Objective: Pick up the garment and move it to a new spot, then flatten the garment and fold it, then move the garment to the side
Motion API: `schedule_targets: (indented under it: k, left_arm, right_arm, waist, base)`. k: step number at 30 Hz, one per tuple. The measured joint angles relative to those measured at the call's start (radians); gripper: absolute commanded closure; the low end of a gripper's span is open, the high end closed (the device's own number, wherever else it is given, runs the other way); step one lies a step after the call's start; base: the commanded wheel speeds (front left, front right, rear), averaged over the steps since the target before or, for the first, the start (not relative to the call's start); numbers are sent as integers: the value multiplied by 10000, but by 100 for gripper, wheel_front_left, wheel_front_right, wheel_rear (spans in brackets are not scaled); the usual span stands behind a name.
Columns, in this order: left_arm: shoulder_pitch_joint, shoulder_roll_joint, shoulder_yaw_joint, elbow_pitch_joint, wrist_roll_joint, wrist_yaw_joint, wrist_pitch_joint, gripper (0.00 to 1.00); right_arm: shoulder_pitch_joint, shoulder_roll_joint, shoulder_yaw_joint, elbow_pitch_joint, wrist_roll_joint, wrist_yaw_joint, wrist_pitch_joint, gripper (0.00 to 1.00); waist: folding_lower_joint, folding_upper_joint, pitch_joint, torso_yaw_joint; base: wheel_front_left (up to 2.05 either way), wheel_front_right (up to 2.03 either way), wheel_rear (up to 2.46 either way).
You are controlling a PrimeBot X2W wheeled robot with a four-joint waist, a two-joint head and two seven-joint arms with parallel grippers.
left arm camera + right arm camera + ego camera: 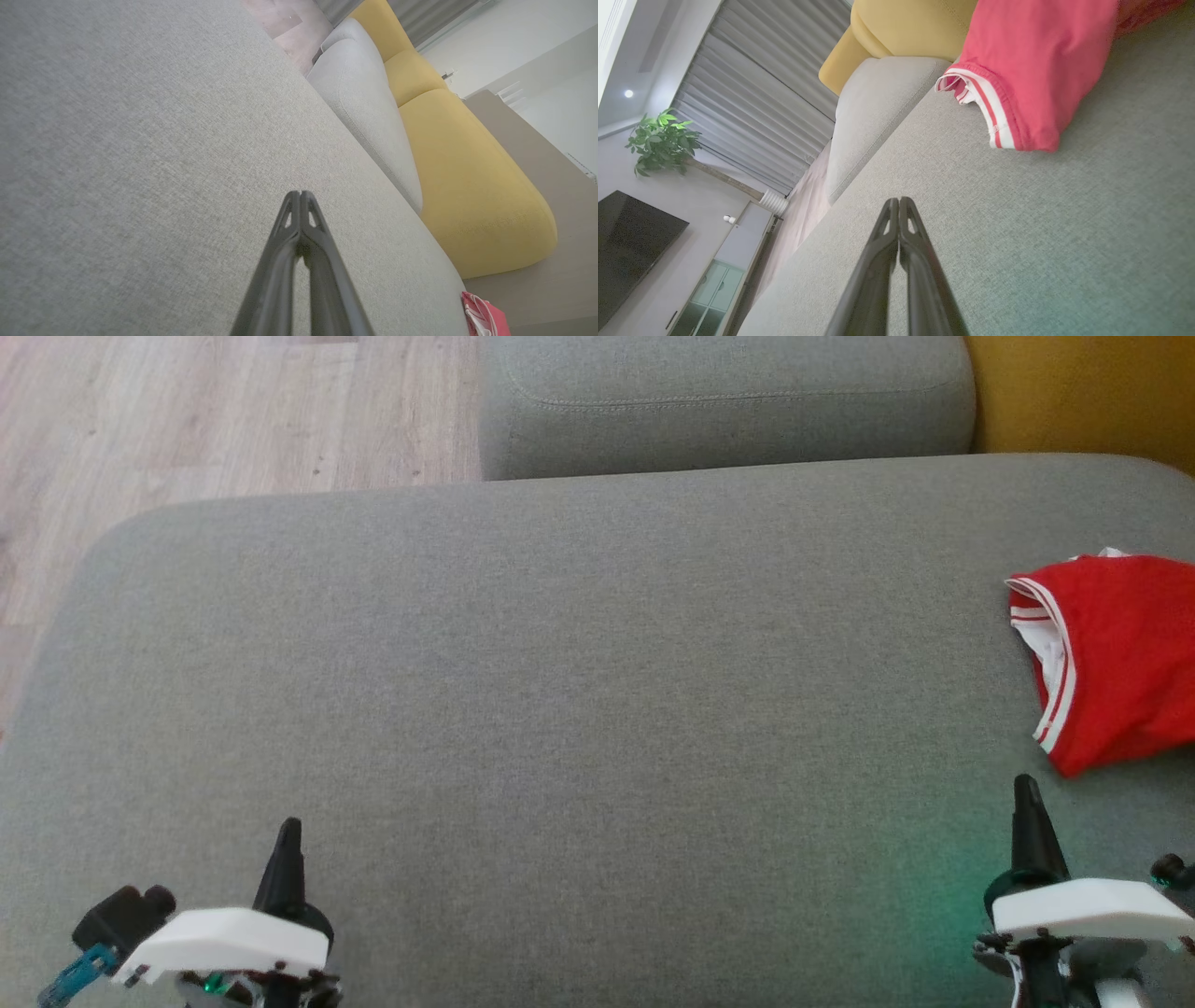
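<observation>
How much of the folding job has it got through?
Nothing looks done yet: the red garment lies rumpled at the right of the grey cushion. Nothing is in hand: the left hand and right hand are shut and empty. Lifting, flattening, folding and moving aside all remain.

left gripper (301, 193): I see my two dark fingers pressed together at the tips with nothing between them. Whether they touch the fabric I cannot tell.
grey seat (140, 140): plain woven fabric, under and around my fingers.
grey cushion (364, 102): sits against the seat's far edge.
yellow cushion (467, 186): runs alongside the grey cushion, touching it.
garment (483, 315): red with white trim, in the bottom right corner, cut off by the frame and well apart from my fingers.
wooden floor (285, 18): a small patch at the top.
</observation>
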Motion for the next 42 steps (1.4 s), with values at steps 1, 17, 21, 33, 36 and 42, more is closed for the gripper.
schedule_targets:
  k: [1,17,21,33,36,42]
  left_arm:
    - [-1,0,8,-8,-123,0,61,100]
    - [-198,-6,309,-104,-2021,-174,506,100]
    - [-229,-8,326,-140,-2491,-188,600,100]
    - [-403,-13,568,-242,-3900,-364,936,100]
    - [-417,-13,617,-251,-4266,-385,1030,100]
    - [-580,-19,656,-274,-4857,-470,1147,100]
  right_arm:
    - [0,6,-10,-8,127,0,50,100]
    - [-219,38,-150,-138,2088,0,499,100]
    - [-219,40,-224,-153,2568,0,612,100]
    - [-270,50,-332,-247,4036,0,966,100]
    - [-406,52,-362,-265,4391,0,1043,100]
    - [-437,54,-389,-303,5001,0,1158,100]
  waist:
    - [0,0,1,-6]
    - [0,0,13,-95]
    - [0,0,16,-117]
    - [0,0,25,-183]
    - [0,0,28,-200]
    - [0,0,32,-227]
  base:
    - [0,0,0]
    - [0,0,0]
    - [0,0,0]
    - [0,0,0]
    - [0,0,0]
    - [0,0,0]
